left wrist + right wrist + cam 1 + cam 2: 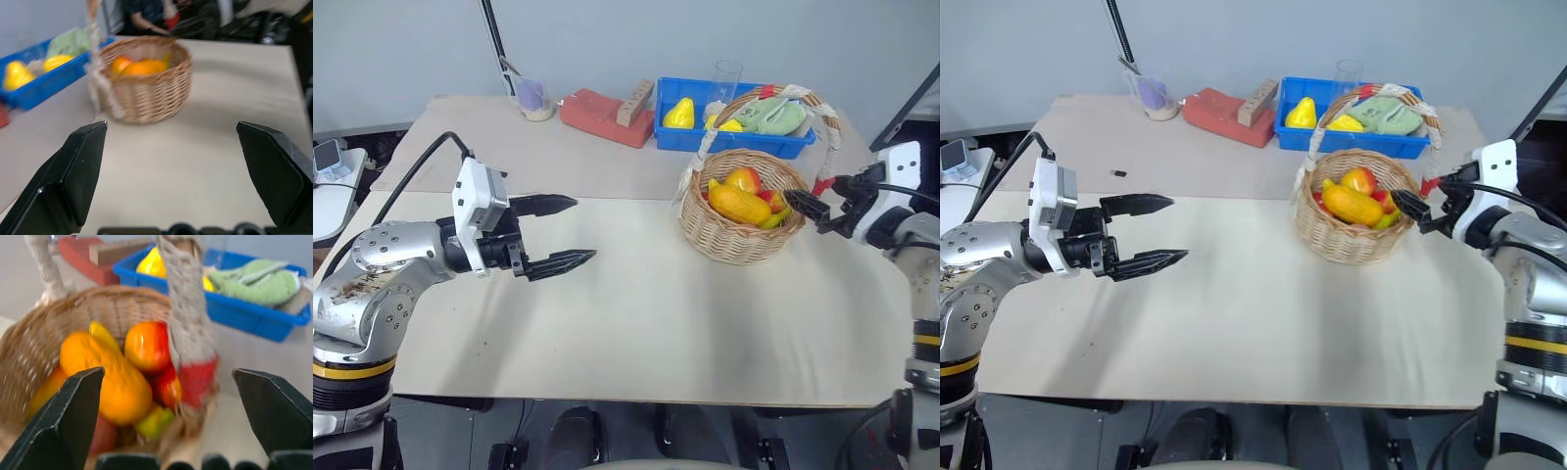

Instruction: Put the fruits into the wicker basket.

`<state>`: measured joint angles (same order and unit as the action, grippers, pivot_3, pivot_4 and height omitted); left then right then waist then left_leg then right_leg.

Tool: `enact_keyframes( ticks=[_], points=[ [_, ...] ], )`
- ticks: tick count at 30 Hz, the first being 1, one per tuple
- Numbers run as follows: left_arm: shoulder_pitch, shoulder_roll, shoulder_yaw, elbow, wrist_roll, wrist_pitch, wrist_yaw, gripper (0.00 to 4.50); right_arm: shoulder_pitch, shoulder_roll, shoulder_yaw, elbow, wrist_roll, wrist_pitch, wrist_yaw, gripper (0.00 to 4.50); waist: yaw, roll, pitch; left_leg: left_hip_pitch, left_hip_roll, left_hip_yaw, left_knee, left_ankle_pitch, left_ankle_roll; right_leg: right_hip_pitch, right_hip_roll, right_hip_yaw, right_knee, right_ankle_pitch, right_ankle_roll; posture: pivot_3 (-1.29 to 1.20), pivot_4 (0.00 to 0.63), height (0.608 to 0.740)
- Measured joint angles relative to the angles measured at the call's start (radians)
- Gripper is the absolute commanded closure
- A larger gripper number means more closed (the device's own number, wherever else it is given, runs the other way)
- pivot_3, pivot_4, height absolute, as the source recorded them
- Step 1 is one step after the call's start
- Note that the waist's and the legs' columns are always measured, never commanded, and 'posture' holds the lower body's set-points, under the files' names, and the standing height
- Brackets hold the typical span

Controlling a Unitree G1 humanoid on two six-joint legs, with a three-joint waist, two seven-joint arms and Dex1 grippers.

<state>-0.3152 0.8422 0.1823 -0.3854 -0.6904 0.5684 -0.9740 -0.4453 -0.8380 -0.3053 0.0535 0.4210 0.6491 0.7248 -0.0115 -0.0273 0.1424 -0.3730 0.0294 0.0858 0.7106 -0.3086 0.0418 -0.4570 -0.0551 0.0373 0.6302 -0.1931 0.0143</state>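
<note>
The wicker basket (744, 241) stands right of the table's middle, its arched handle (822, 108) wrapped in white and red. Inside it lie the orange-yellow mango (738, 204) and, partly under it, the banana (100, 331), next to a red-and-yellow apple (745, 178). My right gripper (809, 215) is open just right of the basket, level with its rim and close to the handle's red band (195, 377); nothing is between its fingers. My left gripper (584, 230) hangs open and empty over the table's left half, pointing toward the basket (146, 98).
A blue tray (736, 143) behind the basket holds small yellow fruits (680, 114) and a green cloth (773, 116). A red block (601, 117), a clear glass (726, 76) and a small cup (534, 100) stand along the far side. The table's (656, 333) near edge runs below.
</note>
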Motion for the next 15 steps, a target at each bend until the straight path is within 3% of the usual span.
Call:
enact_keyframes(
  ticks=[7, 15],
  points=[
    [0.230, 0.131, 0.102, 0.052, 0.142, -0.070, -0.035, 0.00, 0.263, -0.215, -0.030, -0.228, 0.027, -0.012, 0.235, 0.01, -0.003, 0.000, 0.000, 0.002, 0.002, 0.001, -0.001, 0.000, 0.000, 0.000, 0.000, 0.000, 0.000, -0.004, 0.005, 0.00, 0.150, 0.692],
    [0.316, 0.174, 0.185, 0.121, 0.206, -0.133, -0.076, 0.00, 0.304, -0.290, -0.037, -0.398, 0.113, 0.006, 0.367, 0.01, 0.015, 0.000, 0.000, 0.003, 0.002, 0.002, -0.001, 0.000, 0.000, 0.000, -0.001, -0.001, -0.001, -0.005, 0.007, 0.00, 0.150, 0.692]
  ],
)
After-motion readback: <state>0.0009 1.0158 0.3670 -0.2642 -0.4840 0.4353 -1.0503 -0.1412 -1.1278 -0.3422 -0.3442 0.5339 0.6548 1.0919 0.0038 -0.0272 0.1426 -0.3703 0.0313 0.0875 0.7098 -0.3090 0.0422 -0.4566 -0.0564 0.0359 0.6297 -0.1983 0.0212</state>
